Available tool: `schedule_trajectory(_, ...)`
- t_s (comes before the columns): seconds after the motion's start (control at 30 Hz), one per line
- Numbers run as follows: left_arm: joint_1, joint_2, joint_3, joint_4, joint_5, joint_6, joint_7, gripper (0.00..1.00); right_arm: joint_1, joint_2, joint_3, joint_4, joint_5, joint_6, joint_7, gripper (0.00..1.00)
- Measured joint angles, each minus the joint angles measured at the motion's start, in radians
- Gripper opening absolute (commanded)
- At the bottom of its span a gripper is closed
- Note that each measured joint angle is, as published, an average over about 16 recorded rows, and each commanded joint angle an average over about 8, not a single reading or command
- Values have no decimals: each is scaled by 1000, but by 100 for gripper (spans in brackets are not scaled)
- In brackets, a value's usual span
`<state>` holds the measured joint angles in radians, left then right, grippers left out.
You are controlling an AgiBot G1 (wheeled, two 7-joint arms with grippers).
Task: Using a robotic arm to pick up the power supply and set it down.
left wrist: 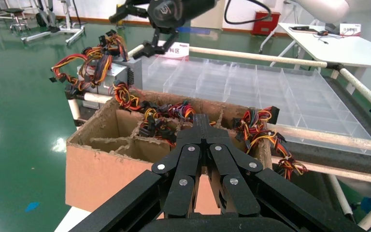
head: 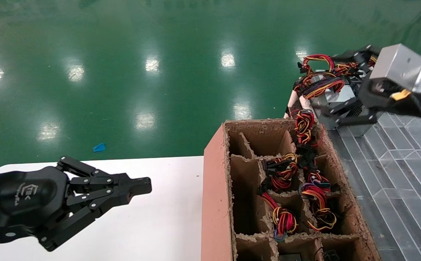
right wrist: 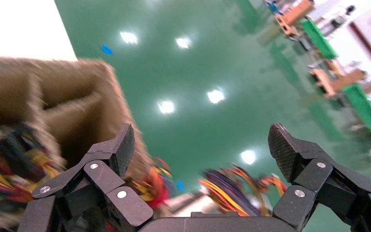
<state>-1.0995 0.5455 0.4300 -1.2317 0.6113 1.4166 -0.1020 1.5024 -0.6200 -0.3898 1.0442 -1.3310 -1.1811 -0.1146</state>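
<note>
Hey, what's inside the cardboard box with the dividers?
The cardboard box holds bundles of red, yellow and black wires in several compartments; other compartments look empty. Whatever the wires attach to sits deep in the cells, out of sight.

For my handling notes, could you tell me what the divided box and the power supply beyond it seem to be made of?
The divided box looks like brown corrugated cardboard, matte, with frayed, fuzzy edges on its partitions. The power supply appears to be grey sheet metal with a dull sheen and a perforated vent side; its wires seem plastic-coated, in red, yellow and black.
</note>
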Motion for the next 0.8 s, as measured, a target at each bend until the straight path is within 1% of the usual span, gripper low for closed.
schedule_trajectory(0.23, 0, 0, 0, 0, 0, 0, 0, 0, -78, 2, 20, 44, 110, -58, 55, 100)
schedule_trajectory(0.27, 0, 0, 0, 0, 0, 0, 0, 6, -89, 2, 23, 50, 125, -66, 63, 100)
schedule_trajectory(0.5, 0, 0, 0, 0, 0, 0, 0, 94, -168, 3, 43, 94, 236, -124, 119, 100)
schedule_trajectory(0.53, 0, 0, 0, 0, 0, 0, 0, 100, -179, 4, 46, 101, 252, -132, 127, 100)
schedule_trajectory(0.8, 0, 0, 0, 0, 0, 0, 0, 100, -269, 6, 69, 151, 378, -198, 190, 100)
